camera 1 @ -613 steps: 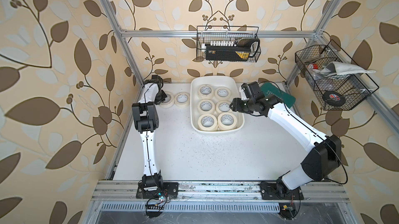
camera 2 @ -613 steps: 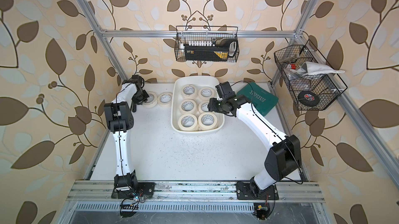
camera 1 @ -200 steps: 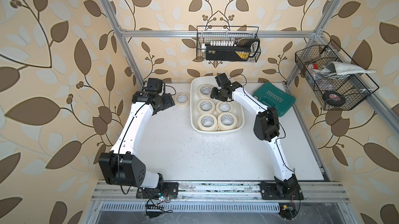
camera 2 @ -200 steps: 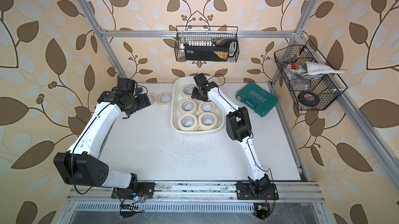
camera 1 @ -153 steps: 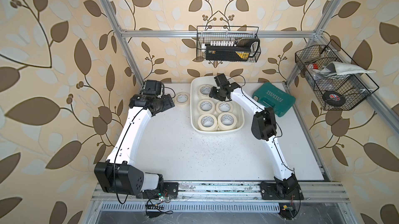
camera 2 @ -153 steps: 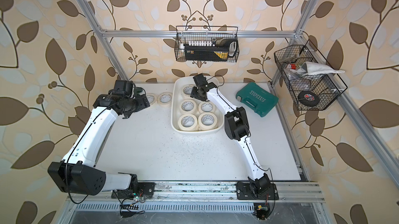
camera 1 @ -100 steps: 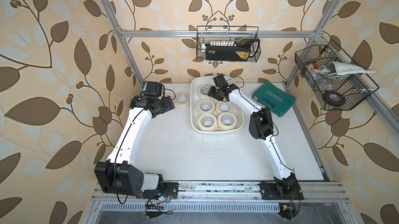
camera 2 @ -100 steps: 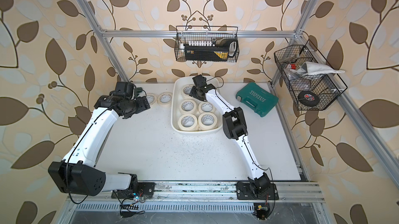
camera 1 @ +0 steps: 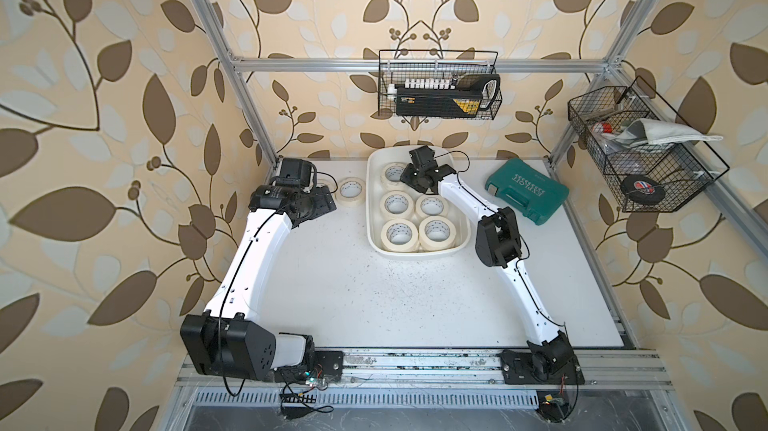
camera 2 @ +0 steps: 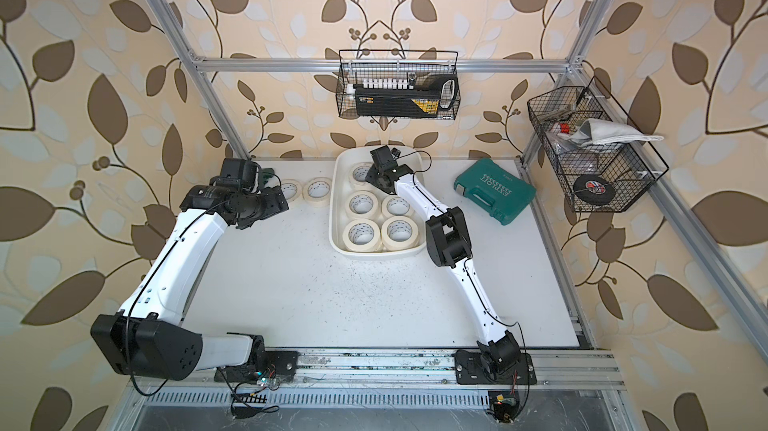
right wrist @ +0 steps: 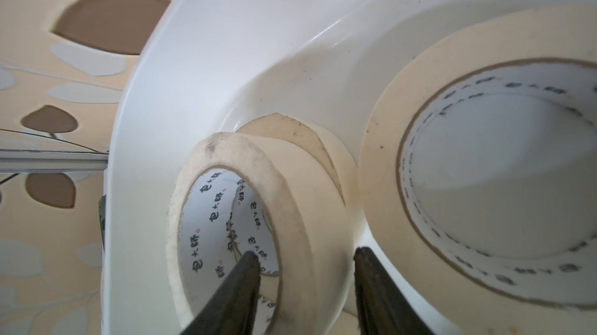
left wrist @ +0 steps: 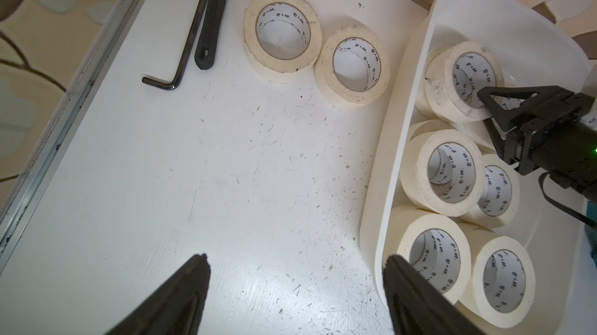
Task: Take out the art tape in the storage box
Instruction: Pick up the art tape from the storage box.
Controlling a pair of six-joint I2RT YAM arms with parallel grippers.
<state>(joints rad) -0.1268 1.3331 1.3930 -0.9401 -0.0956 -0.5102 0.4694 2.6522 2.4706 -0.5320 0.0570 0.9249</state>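
Observation:
The storage box (camera 1: 369, 208) (camera 2: 332, 217) is a white tub at the back of the table holding several cream rolls of art tape (camera 1: 397, 203), some stacked. My right gripper (camera 1: 406, 177) (right wrist: 306, 251) reaches into its far end. There it is open and straddles the wall of the top roll (right wrist: 290, 188) (left wrist: 462, 81), which sits shifted on the roll beneath. One finger is inside the core, the other outside. Two more rolls (left wrist: 282, 36) (left wrist: 353, 66) lie on the table left of the box. My left gripper (camera 1: 328, 205) (left wrist: 295, 258) hovers open and empty near them.
A hex key (left wrist: 181, 55) and a green-handled tool (left wrist: 210, 32) lie by the left rail. A teal tool case (camera 1: 527, 192) sits right of the box. Wire baskets hang on the back wall (camera 1: 438, 90) and the right wall (camera 1: 640, 158), the latter holding a black tape roll (camera 1: 640, 187).
My right gripper has moved along the box's far end onto the far-left roll, and its jaws have narrowed around that roll's wall. The left arm has risen and moved sideways.

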